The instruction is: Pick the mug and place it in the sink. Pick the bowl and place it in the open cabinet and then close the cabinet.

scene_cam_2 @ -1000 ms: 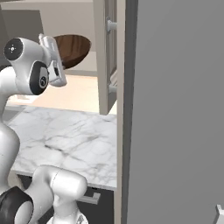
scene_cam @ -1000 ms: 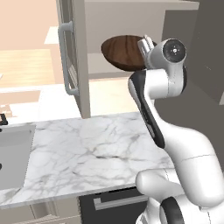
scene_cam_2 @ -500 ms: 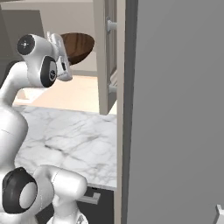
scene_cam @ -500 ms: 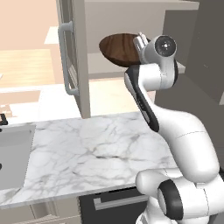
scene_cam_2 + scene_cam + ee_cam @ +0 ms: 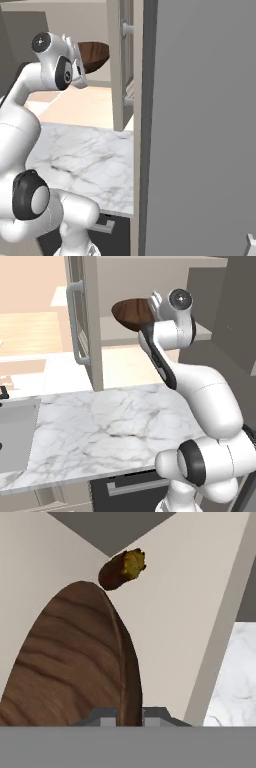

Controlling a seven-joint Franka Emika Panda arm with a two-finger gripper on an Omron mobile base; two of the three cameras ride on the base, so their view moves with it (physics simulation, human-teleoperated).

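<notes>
Jaws pinch the rim of the wide dark-brown wooden bowl (image 5: 131, 314), holding it high above the white marble counter (image 5: 110, 428), beside the beige cabinet's (image 5: 84, 321) open door.

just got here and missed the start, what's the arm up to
The white arm's tool is shut on the rim of a wide dark-brown wooden bowl, holding it up at the open beige wall cabinet, above the marble counter. The bowl is not yet set on the shelf. A small brown lump lies inside the cabinet.
</notes>
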